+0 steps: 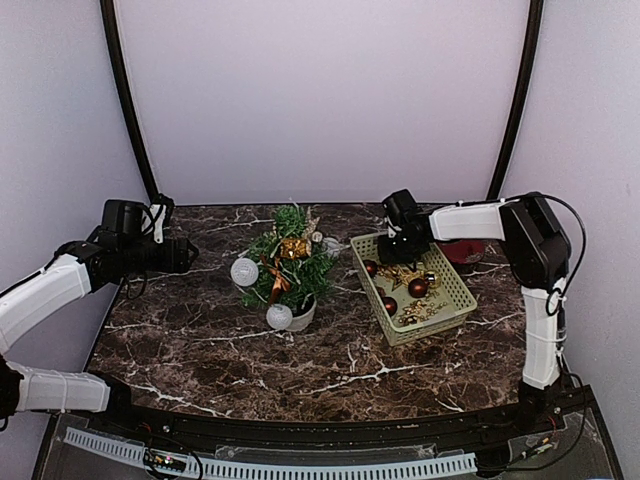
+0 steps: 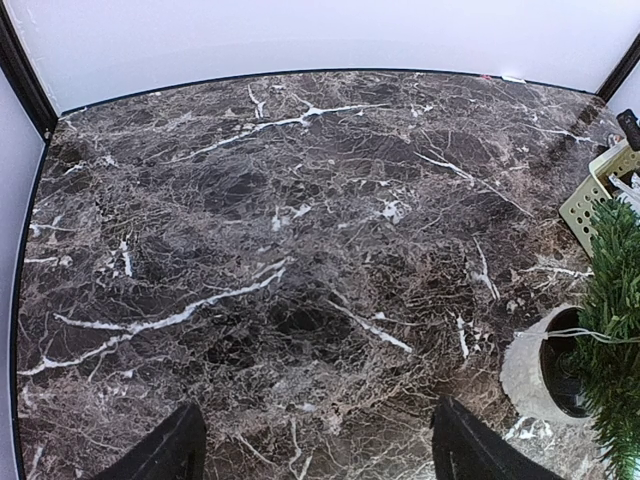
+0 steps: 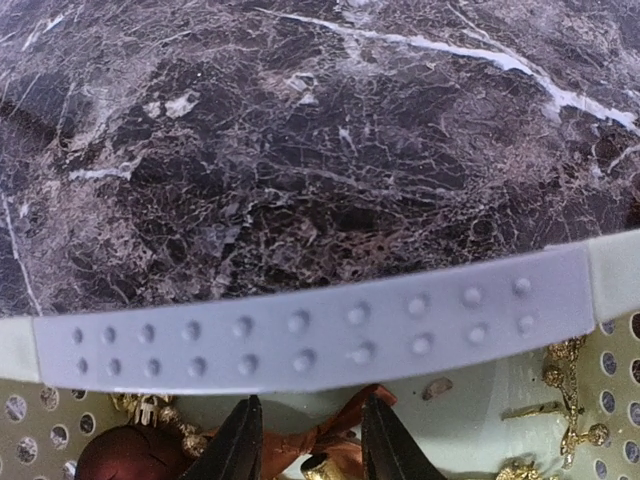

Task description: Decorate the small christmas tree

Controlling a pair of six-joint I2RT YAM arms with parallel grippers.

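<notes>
The small christmas tree [image 1: 285, 262] stands in its white pot [image 1: 302, 314] at mid-table, hung with white baubles [image 1: 244, 271], a gold bow [image 1: 293, 247] and an orange ribbon. Its edge also shows in the left wrist view [image 2: 615, 320]. My left gripper [image 2: 315, 455] is wide open and empty, over bare marble left of the tree [image 1: 185, 255]. My right gripper [image 3: 312, 445] is down inside the far end of the pale green basket [image 3: 300, 335], jaws partly open astride a rust-coloured ribbon ornament [image 3: 325, 455]. It shows in the top view [image 1: 405, 243] too.
The basket [image 1: 455, 300] stands right of the tree and holds dark red baubles [image 1: 418, 288] and gold trinkets [image 3: 570, 420]. A red object [image 1: 468, 252] lies behind the right arm. A curved white backdrop walls in the table's far edge.
</notes>
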